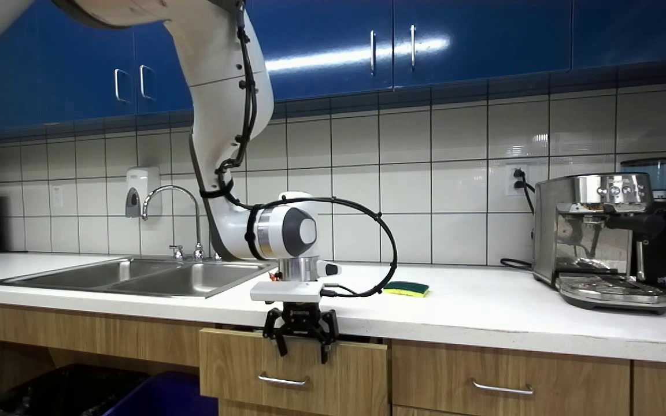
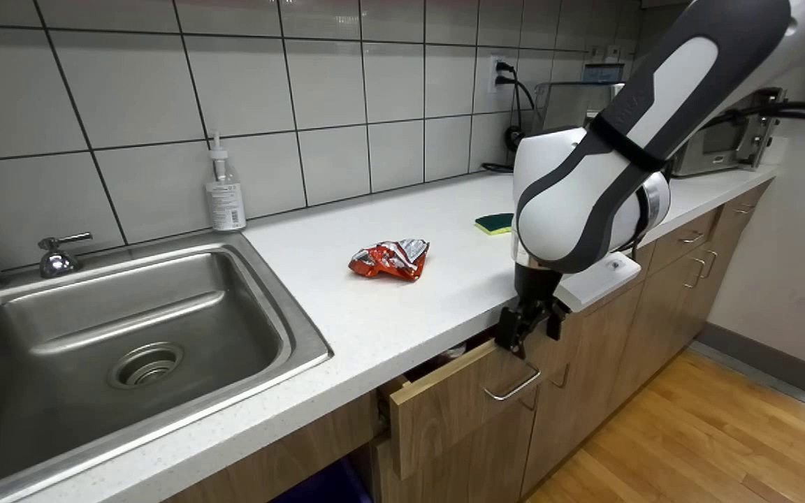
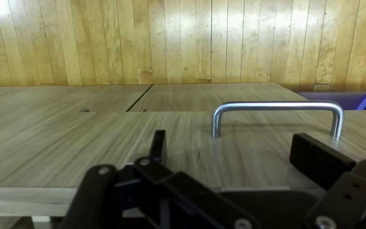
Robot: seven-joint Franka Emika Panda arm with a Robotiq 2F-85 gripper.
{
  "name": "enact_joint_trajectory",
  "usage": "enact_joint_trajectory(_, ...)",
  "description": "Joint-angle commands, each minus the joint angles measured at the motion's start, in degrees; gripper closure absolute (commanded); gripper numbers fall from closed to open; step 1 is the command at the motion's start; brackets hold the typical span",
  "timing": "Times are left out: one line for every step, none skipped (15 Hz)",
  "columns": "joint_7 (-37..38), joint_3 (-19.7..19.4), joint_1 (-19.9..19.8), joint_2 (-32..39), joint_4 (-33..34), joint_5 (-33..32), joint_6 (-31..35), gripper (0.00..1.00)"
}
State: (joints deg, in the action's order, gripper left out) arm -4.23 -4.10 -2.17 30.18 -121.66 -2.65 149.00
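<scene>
A tiled wall (image 1: 454, 190) backs the white bench (image 1: 472, 306), and blue cupboards (image 1: 321, 34) hang above it in an exterior view. The white and grey arm (image 1: 217, 63) bends down over the bench, its lower end at the front edge. A steel sink (image 2: 186, 307) is set into the bench. Under the front edge, near the sink, the wooden drawer (image 1: 339, 381) stands partly out, with a dark gap showing behind its face. A coffee machine (image 1: 576, 242) sits on the bench, well apart from the arm's lower end. A clear bottle (image 2: 226, 199) stands upright at the sink's back corner, by the wall. The black fingers (image 3: 319, 160) are released and spread wide, pointing down past the drawer's top edge, their tips in front of its face; whether they touch the wood is unclear. A crumpled red and silver wrapper (image 2: 392, 260) lies on the bench between sink and arm in an exterior view. The drawer's handle (image 3: 278, 105), a bent metal bar, is just below the fingers and apart from them. A green and yellow sponge (image 1: 406, 289) lies flat on the bench near the arm
</scene>
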Motion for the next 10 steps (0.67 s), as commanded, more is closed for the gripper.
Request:
enact_joint_trajectory(0.92,0.52,-0.33,3.32,4.5,-0.17,1.58,0.0)
enact_joint_trajectory(1.04,0.47,-0.26,3.34,4.56,-0.21,1.5,0.0)
enact_joint_trajectory(0.96,0.52,-0.36,3.36,4.52,-0.11,1.62,0.0)
enact_joint_trajectory(0.89,0.56,-0.42,3.4,4.56,-0.05,1.68,0.0)
enact_joint_trajectory(0.95,0.54,-0.36,3.35,4.54,-0.09,1.65,0.0)
enact_joint_trajectory(0.92,0.55,-0.38,3.33,4.48,-0.07,1.7,0.0)
enact_joint_trajectory(0.89,0.58,-0.41,3.29,4.43,-0.03,1.68,0.0)
enact_joint_trajectory(0.86,0.62,-0.43,3.14,4.29,0.02,1.65,0.0)
enact_joint_trajectory(0.88,0.62,-0.35,2.95,4.05,-0.05,1.71,0.0)
enact_joint_trajectory(0.87,0.63,-0.23,2.64,3.72,-0.16,1.69,0.0)
